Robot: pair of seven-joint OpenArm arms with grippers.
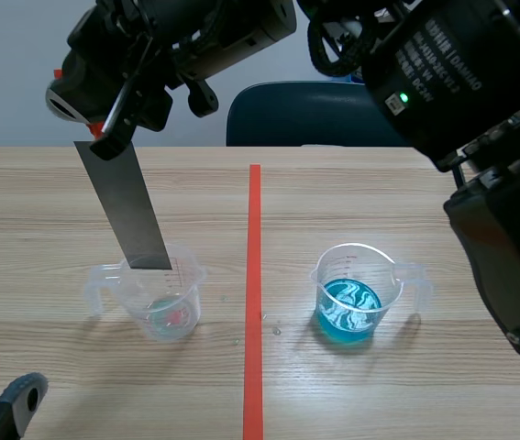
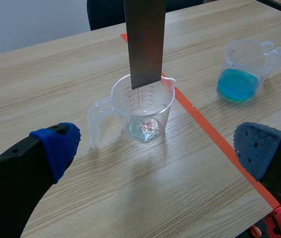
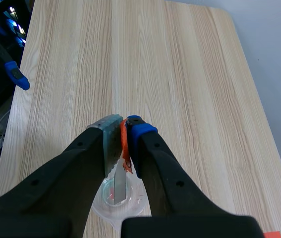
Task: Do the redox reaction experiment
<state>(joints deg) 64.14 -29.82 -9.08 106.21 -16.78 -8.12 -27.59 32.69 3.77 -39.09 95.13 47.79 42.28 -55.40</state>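
From between my arms I count two clear cups on the table (image 1: 39, 192), one on each side of the single tape line (image 1: 254, 275). The pale cup (image 1: 163, 307) holds a little pale liquid and the blue cup (image 1: 356, 298) holds blue liquid. My right gripper (image 1: 113, 124) reaches across, high over the pale cup, clamped on the one metal strip (image 1: 129, 206). The strip hangs tilted, with its lower end at that cup's rim. One finger of my left gripper (image 1: 14, 408) shows at the near edge. One chair (image 1: 305, 115) stands behind the table.

Past my left gripper (image 2: 156, 148), the fingers (image 2: 58, 146) are spread wide and hold nothing. The pale cup sits ahead between them, with the strip's end over its mouth.

Past my right gripper (image 3: 123, 144), both fingers pinch the strip edge-on, with the pale cup directly below.
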